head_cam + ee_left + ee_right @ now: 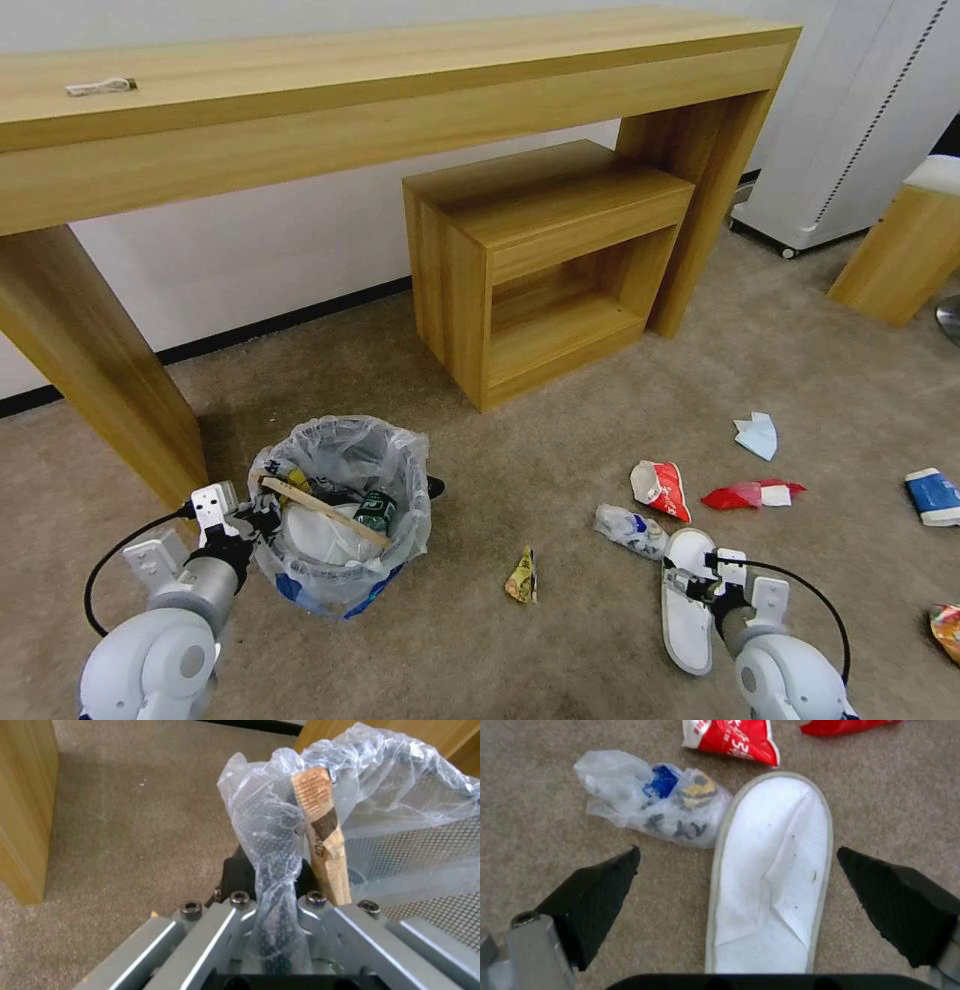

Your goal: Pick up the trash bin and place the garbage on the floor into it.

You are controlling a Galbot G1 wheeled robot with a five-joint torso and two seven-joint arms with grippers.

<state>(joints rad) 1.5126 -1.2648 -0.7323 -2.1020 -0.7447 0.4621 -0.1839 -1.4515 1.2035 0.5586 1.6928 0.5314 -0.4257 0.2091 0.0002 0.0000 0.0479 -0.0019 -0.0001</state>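
Observation:
The trash bin (340,515), black mesh lined with a clear bag, stands beside the desk leg and holds a white slipper, a wooden stick (325,840) and a green-labelled bottle. My left gripper (262,520) is shut on its bagged rim (272,870). My right gripper (690,585) hangs open just above a white slipper (688,605), its fingers (600,888) straddling the slipper (772,877). More garbage lies around it: a crumpled plastic bag (630,528) (655,802), red wrappers (660,488) (750,493), a yellow wrapper (522,577), a light-blue mask (757,435), a blue-white packet (933,496) and an orange wrapper (945,630).
A long wooden desk has one leg (100,370) close to the bin's left side. A low wooden cabinet (540,260) stands under the desk. A white appliance (850,120) and a wooden stool (900,250) are at the far right. Open carpet lies between bin and slipper.

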